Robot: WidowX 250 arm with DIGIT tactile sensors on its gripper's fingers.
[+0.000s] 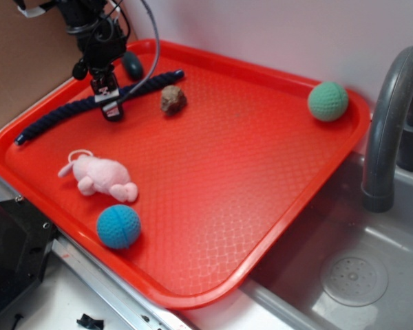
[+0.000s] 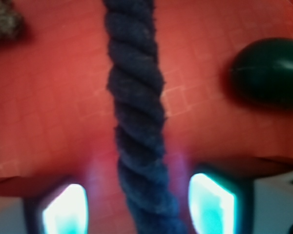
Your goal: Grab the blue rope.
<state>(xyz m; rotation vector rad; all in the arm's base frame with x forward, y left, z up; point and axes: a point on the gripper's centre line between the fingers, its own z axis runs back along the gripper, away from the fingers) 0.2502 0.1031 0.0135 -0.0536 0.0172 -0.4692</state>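
The blue rope (image 1: pixel 62 113) is a dark navy twisted rope lying across the far left part of the red tray (image 1: pixel 261 179). My gripper (image 1: pixel 109 103) is low over the rope's middle, straddling it. In the wrist view the rope (image 2: pixel 136 112) runs up the middle between my two fingers (image 2: pixel 210 202), with a gap of bare tray on each side. The gripper (image 2: pixel 139 207) is open and the pads do not touch the rope.
A small dark teal oval object (image 1: pixel 132 65) (image 2: pixel 271 70) lies just behind the rope. A brown lump (image 1: pixel 173 99) sits beside the rope. A pink plush toy (image 1: pixel 100 175), a bright blue crocheted ball (image 1: pixel 118 226) and a green ball (image 1: pixel 327 101) are on the tray. A sink and faucet (image 1: pixel 389 130) stand at the right.
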